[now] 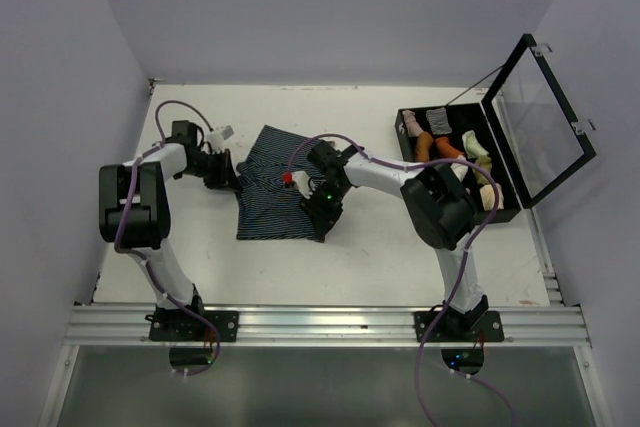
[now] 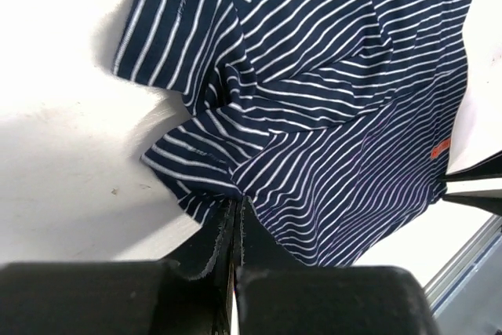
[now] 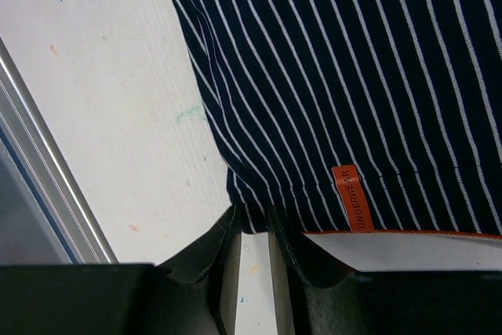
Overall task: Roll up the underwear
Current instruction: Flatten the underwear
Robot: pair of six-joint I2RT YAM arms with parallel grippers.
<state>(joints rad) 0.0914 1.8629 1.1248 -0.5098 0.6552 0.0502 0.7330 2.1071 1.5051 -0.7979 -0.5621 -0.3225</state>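
Underwear (image 1: pixel 272 199) edges between both jaws

We find the underwear (image 1: pixel 270 197), navy fabric with thin white stripes, spread mostly flat on the table (image 1: pixel 400 267), left of its centre. Its left side is bunched into creases. A small orange tag (image 3: pixel 347 198) printed "UNDERWEAR" sits at one hem.

table (image 1: pixel 350 267): white | underwear (image 1: pixel 275 202) (striped) mid-table | open case (image 1: pixel 540 127) right

Soft matt cloth underwear (image 2: pixel 337 115); table (image 3: pixel 118 76) matt white, perhaps laminate.
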